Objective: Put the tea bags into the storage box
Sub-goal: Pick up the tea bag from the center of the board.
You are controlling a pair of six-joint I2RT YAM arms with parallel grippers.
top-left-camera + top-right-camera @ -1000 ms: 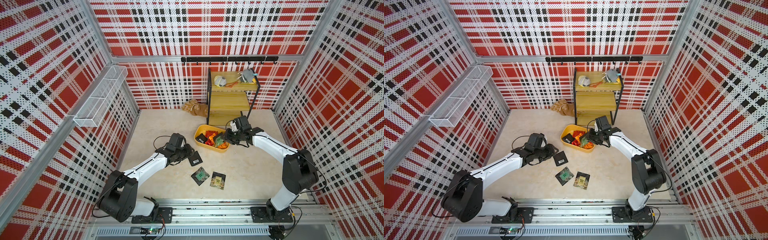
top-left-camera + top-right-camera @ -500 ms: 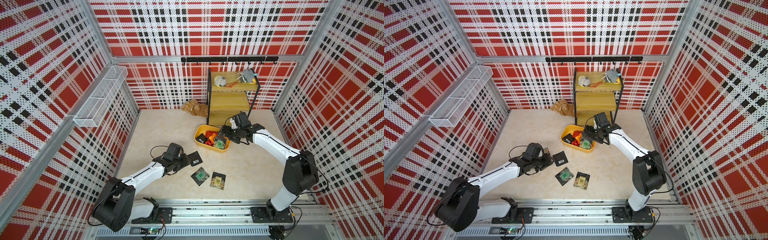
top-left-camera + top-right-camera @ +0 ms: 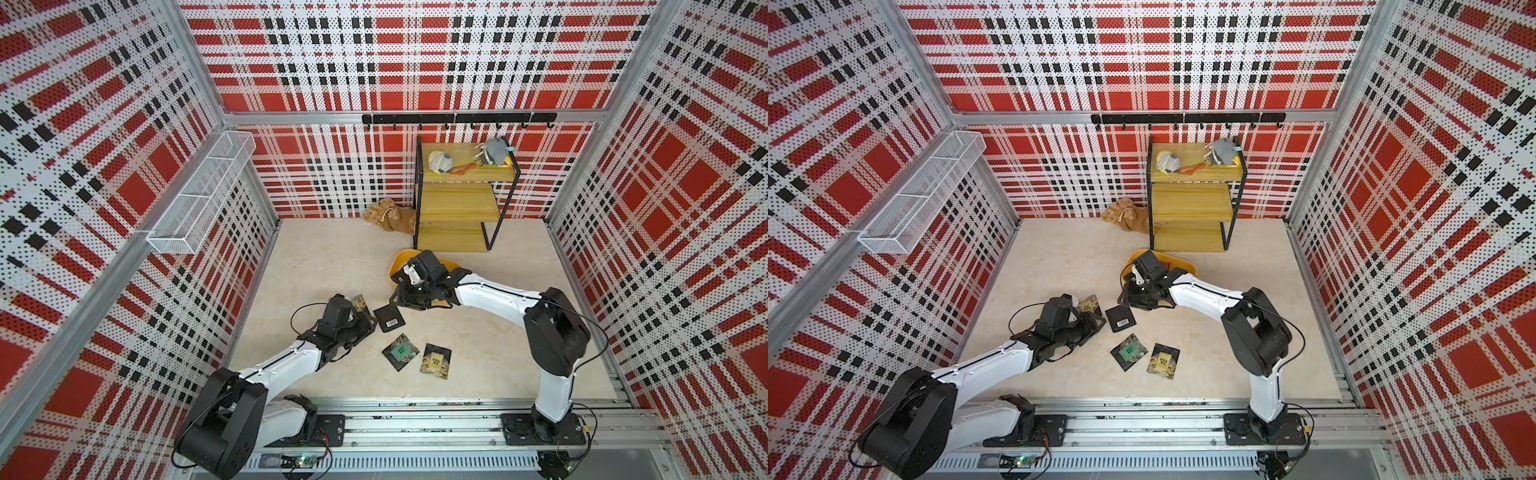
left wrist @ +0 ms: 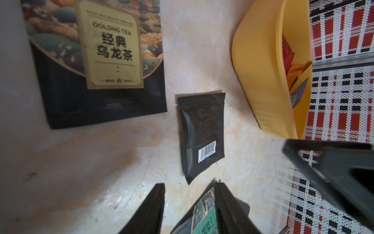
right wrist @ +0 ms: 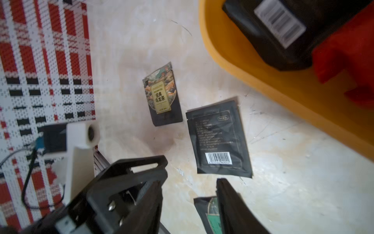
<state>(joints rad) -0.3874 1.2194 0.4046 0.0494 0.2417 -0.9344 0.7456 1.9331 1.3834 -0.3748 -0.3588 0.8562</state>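
Observation:
The yellow storage box (image 3: 398,266) (image 3: 1183,263) sits before the shelf, half hidden by my right arm. A black barcode sachet (image 5: 273,30) and red foil ones (image 5: 344,56) lie inside. Several tea bags lie on the floor: a tan-labelled oolong one (image 3: 359,305) (image 4: 97,60), a black barcode-side one (image 3: 388,318) (image 5: 218,139), a green-labelled one (image 3: 400,351) and another tan-labelled one (image 3: 435,360). My left gripper (image 3: 368,324) (image 4: 189,202) is open and empty beside the oolong bag. My right gripper (image 3: 398,297) (image 5: 189,202) is open and empty over the barcode bag's far corner.
A wooden stepped shelf (image 3: 457,208) with small toys stands at the back. A brown plush toy (image 3: 388,216) lies beside it. A white wire basket (image 3: 199,195) hangs on the left wall. The two grippers are close together across the barcode bag.
My right gripper swung from over the storage box across to the barcode bag. My left arm drew back toward the front, uncovering the oolong bag.

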